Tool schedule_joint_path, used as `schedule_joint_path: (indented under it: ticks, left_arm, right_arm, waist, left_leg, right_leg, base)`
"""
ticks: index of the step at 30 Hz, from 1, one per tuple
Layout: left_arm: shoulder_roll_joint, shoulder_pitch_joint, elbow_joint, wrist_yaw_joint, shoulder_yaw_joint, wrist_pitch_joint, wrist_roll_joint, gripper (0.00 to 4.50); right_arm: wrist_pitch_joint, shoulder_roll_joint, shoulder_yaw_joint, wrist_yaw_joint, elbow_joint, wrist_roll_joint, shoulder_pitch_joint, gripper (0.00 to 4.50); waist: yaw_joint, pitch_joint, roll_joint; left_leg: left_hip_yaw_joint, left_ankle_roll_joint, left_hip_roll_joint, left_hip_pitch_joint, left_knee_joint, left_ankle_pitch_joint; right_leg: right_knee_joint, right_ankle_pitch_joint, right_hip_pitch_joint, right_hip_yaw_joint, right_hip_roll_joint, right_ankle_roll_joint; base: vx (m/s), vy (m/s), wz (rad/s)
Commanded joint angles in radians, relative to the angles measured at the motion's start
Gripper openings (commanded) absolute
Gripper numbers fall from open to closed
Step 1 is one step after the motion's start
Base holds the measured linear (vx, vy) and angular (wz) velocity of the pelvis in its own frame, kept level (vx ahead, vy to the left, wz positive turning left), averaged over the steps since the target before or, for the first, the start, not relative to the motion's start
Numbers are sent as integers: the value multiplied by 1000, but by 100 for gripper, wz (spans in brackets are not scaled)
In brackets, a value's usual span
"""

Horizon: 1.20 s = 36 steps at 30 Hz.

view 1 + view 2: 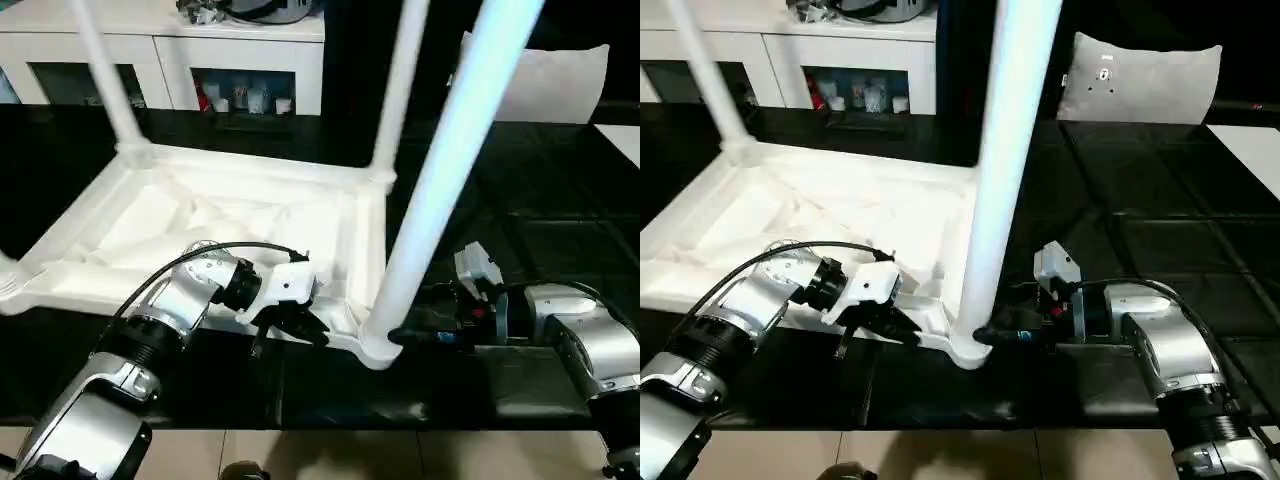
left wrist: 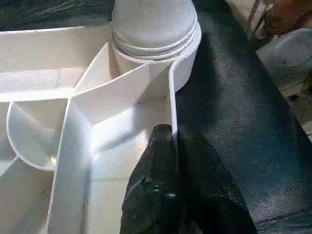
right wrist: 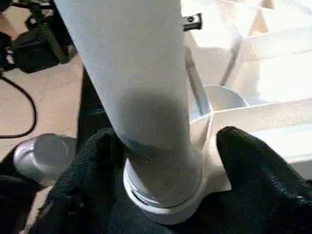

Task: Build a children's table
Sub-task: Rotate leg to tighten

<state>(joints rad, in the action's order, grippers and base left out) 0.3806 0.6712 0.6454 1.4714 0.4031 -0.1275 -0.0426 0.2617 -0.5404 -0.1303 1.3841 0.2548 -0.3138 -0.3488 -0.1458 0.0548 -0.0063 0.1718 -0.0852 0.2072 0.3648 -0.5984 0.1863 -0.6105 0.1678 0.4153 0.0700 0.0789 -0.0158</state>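
Only the left hand grips: left hand pinches tabletop rim, right hand straddles leg.

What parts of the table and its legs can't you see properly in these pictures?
- Near leg: its top is cut off by the head views' upper edge.
- Two far legs: tops cut off likewise.
- Tabletop's near rim: partly hidden behind the left hand and forearm.
- Near corner socket: sides hidden by the right hand's black fingers in the right wrist view.
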Motion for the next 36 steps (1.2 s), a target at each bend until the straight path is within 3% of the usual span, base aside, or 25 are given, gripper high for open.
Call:
schedule_joint_path:
  ticks: [1, 13, 17, 21, 22, 23, 26, 28, 29, 30, 31, 36]
  left_arm:
    - [-14, 25, -19, 41, 30, -28, -4, 0]
    - [-24, 32, 1, 45, 31, -46, 2, 0]
    - [-33, 29, 4, 10, 11, -2, 10, 0]
    - [-54, 26, -3, -70, -11, 95, 6, 0]
    - [-68, 24, -9, -109, -23, 132, 7, 0]
    - [-88, 23, -19, -167, -32, 175, -1, 0]
    - [-114, 24, -30, -237, -41, 229, -13, 0]
    - [-172, 37, -27, -363, -62, 296, -27, 0]
    - [-196, 43, -24, -412, -71, 323, -33, 0]
    - [-196, 43, -24, -412, -71, 323, -33, 0]
    - [-241, 51, -25, -504, -92, 363, -38, 0]
    - [-337, 54, -37, -688, -129, 398, -50, 0]
  right_arm:
    - [-9, 4, -7, -1, 9, -5, -20, 296]
    - [23, 12, -30, 41, -9, -26, -1, 205]
    - [71, 16, -22, 34, -49, -63, 23, 198]
    - [107, 49, -15, -69, -68, -45, 40, 196]
    - [118, 76, -10, -143, -65, -21, 36, 196]
    - [132, 124, 6, -254, -50, 5, 23, 196]
    - [142, 185, 28, -378, -22, 30, 1, 196]
    - [154, 267, 52, -524, 7, 53, -28, 194]
    - [161, 300, 63, -589, 16, 61, -38, 194]
    - [161, 300, 63, -589, 16, 61, -38, 194]
    - [163, 346, 75, -685, 36, 78, -53, 194]
    - [141, 420, 93, -862, 88, 140, -79, 194]
  waist:
    - [6, -71, -7]
    - [4, -72, -8]
    - [4, -71, -8]
    - [0, -69, -8]
    - [3, -68, -11]
    - [10, -62, -9]
    - [23, -59, -11]
    - [42, -54, -15]
    - [60, -54, -13]
    - [64, -56, -13]
    - [70, -59, -10]
    - [86, -67, -12]
  left_leg:
    - [2, 42, 24, -9, 69, 190]
    - [3, 49, 24, -7, 67, 172]
    - [3, 45, 24, -8, 68, 177]
    - [2, 41, 23, -9, 69, 182]
    - [3, 37, 22, -8, 70, 185]
    - [-1, 18, 19, -9, 74, 219]
    - [-5, -3, 13, -14, 77, 252]
    - [-7, -8, 8, -16, 77, 292]
    - [-12, -18, 6, -21, 75, 312]
    - [-12, -14, 5, -20, 76, 306]
    - [-13, -5, 8, -14, 79, 288]
    - [-6, 18, 10, -8, 79, 225]
  right_leg:
    - [74, 274, -59, -41, 62, -190]
    - [72, 250, -60, -40, 61, -195]
    - [73, 265, -59, -41, 60, -189]
    - [76, 280, -59, -40, 61, -184]
    - [76, 292, -59, -40, 60, -180]
    - [86, 385, -56, -37, 63, -155]
    - [104, 522, -54, -33, 67, -100]
    - [114, 593, -50, -27, 63, -71]
    - [121, 633, -47, -20, 64, -59]
    - [123, 628, -50, -20, 64, -55]
    - [118, 580, -56, -22, 63, -62]
    - [101, 381, -60, -32, 57, -135]
  base:
    - [0, 0, 0]
    - [0, 0, 0]
    - [0, 0, 0]
    - [0, 0, 0]
    - [0, 0, 0]
    - [0, 0, 0]
    - [0, 0, 0]
    - [0, 0, 0]
    - [0, 0, 0]
    - [0, 0, 0]
    - [0, 0, 0]
    - [0, 0, 0]
